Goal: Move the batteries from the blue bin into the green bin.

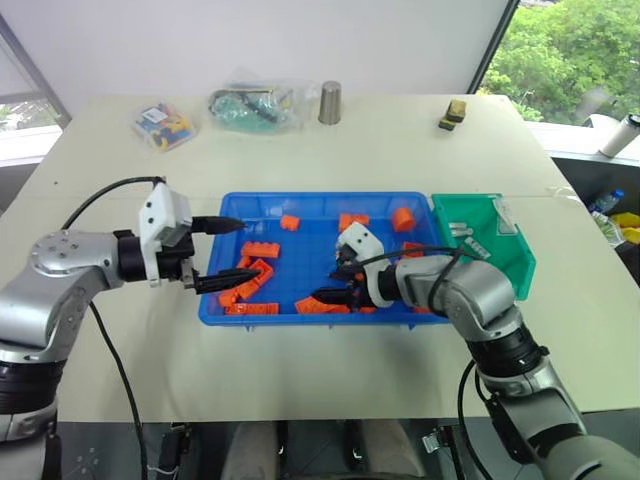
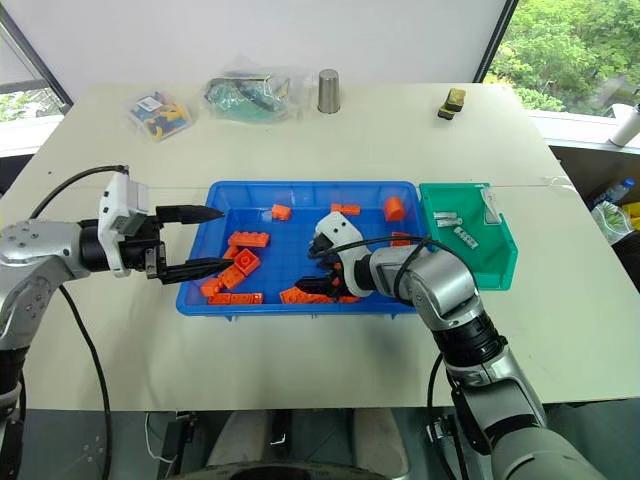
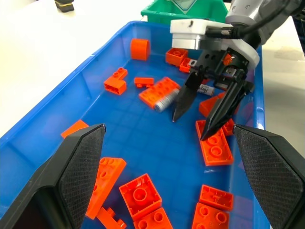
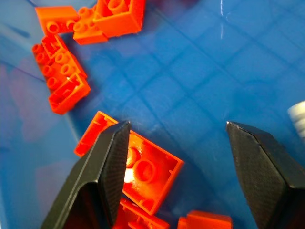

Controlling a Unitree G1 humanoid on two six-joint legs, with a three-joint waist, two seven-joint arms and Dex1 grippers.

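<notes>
Right gripper (image 3: 200, 117) is hanging wide and empty inside the shallow blue plastic bin (image 1: 215, 300), silver-grey cylindrical batteries (image 3: 164, 101) lying just beside it; others are resting in the teal-green plastic bin (image 1: 515, 265). Left gripper (image 1: 220, 255) is gaping wide.

The blue bin (image 1: 215, 305) is sitting on the table (image 1: 330, 370), serving as the landmark; the green bin (image 1: 520, 262) is standing just beside its right end, with batteries (image 1: 468, 240) lying inside; bricks (image 1: 258, 249) are lying scattered in the blue bin, and one battery (image 3: 164, 101) is lying against a brick there; behind the blue bin a metal cup (image 1: 330, 102) is standing, with a bag (image 1: 163, 126) lying further left; the left gripper (image 1: 220, 254) is hovering over its left end; the right gripper (image 1: 338, 283) is reaching down inside it.
</notes>
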